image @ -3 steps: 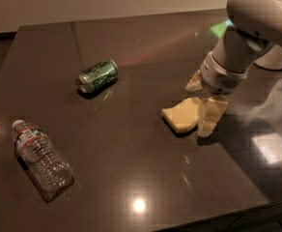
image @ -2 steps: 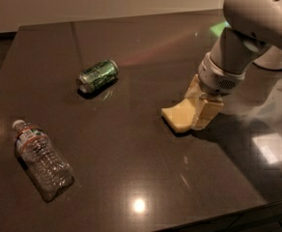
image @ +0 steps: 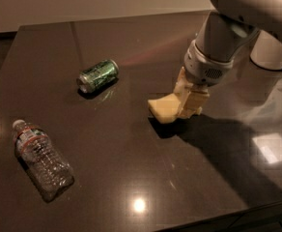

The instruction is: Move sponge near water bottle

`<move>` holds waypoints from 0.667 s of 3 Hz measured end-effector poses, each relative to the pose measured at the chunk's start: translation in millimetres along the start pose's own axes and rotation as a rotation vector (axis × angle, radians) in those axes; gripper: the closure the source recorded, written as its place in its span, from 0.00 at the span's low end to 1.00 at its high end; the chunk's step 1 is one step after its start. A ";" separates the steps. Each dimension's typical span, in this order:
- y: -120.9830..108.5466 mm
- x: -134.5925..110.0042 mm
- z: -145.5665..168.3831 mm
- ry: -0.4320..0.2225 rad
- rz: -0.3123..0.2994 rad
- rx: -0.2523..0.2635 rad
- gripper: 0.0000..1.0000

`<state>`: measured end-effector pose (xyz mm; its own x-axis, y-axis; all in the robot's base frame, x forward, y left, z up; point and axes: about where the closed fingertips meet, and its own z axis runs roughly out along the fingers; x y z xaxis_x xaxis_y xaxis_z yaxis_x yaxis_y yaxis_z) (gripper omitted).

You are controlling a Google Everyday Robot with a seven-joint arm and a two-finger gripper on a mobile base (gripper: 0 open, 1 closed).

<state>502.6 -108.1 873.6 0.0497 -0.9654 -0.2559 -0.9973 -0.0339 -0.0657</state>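
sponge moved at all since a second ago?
Yes. The sponge, clamped in the gripper at the table's right, has shifted left, closing some of the gap to the green can, which has stayed put.

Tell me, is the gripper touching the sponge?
Touching. In the camera view the gripper is clamped over the right end of the sponge, with no gap between them.

A plain indoor test space, lab-like: a bare pale wall [image: 83, 4] runs along the far side of a dark polished table [image: 131, 168] showing light glints [image: 139, 205], and at right a robot's gripper [image: 189, 104] clasps the sponge [image: 161, 108].
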 end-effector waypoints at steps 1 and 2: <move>-0.4 -35.9 -2.6 -0.016 -0.031 0.000 1.00; 4.6 -67.5 3.4 -0.036 -0.061 -0.010 1.00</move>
<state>494.9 -42.2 887.3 0.1120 -0.9517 -0.2859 -0.9928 -0.0949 -0.0730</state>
